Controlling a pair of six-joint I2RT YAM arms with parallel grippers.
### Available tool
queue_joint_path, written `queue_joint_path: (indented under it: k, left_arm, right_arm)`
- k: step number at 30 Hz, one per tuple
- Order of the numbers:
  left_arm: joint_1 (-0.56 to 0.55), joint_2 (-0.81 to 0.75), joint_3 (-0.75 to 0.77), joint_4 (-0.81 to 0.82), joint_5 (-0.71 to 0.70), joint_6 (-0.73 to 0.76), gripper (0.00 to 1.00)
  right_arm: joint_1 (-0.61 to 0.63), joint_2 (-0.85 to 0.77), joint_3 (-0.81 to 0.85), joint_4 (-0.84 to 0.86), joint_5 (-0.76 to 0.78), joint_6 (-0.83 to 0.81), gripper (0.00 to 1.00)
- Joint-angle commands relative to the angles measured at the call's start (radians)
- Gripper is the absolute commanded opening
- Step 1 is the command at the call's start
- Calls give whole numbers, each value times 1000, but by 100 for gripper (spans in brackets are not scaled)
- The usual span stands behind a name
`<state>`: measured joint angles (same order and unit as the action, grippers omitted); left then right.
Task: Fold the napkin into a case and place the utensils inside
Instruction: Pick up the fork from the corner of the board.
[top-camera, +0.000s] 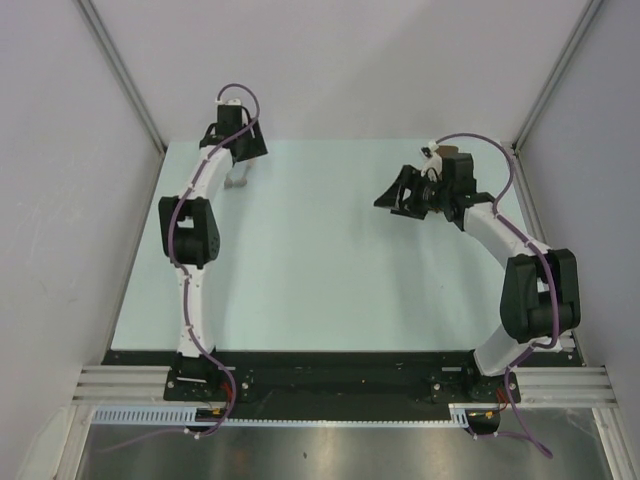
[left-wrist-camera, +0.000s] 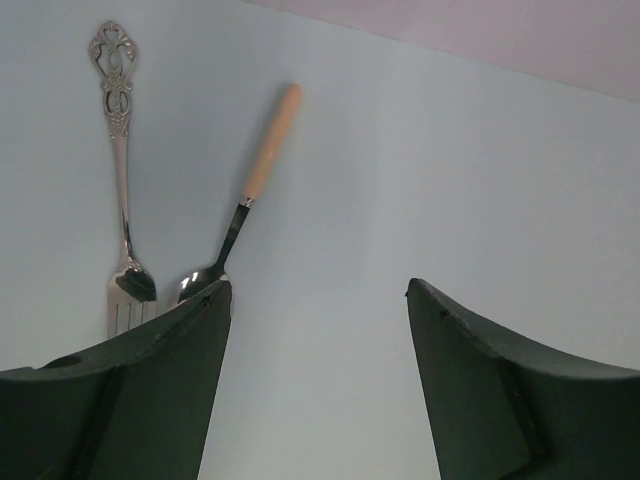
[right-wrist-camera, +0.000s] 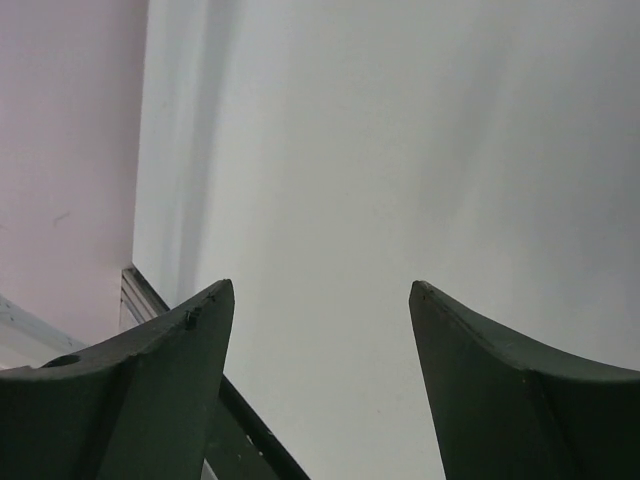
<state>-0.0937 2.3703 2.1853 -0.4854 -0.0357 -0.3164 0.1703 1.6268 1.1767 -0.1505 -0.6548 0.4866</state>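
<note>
Fork (left-wrist-camera: 120, 180): polished silver metal, glossy, handle end cast in raised openwork scrolls.
Spoon (left-wrist-camera: 262, 160): pale tan handle, smooth and matt, wood-like; dark slim neck; shiny metal bowl.
Surface (top-camera: 330, 260): pale mint, smooth, matt, no visible grain.
Left pincer (left-wrist-camera: 315, 295): dark, hard plastic look, matt, faintly grainy.
Right pincer (right-wrist-camera: 320, 295): same dark matt plastic look.
Arm shells (top-camera: 205, 175): white, smooth, slightly glossy; black matt joint housings.
Cable (top-camera: 238, 86): purple, smooth sheath.
Rail (top-camera: 120, 385): ribbed pale metal, satin.
Front sheet (top-camera: 330, 455): brushed grey metal, dull sheen.
</note>
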Motion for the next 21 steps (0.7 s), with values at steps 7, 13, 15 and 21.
queue_joint_path:
  k: [7, 13, 15, 21]
  left_arm:
    - [61, 26, 15, -56, -191, -79, 72]
    - [138, -118, -238, 7, -165, -275, 68]
    - [173, -123, -246, -45, -164, -354, 68]
    - [226, -92, -259, -114, -21, -581, 68]
  right_arm:
    - [49, 22, -46, -29, 20, -59, 77]
    - [93, 39, -58, -6, 35, -51, 77]
    - [101, 31, -64, -4, 44, -51, 77]
    - [103, 13, -75, -17, 57, -56, 77]
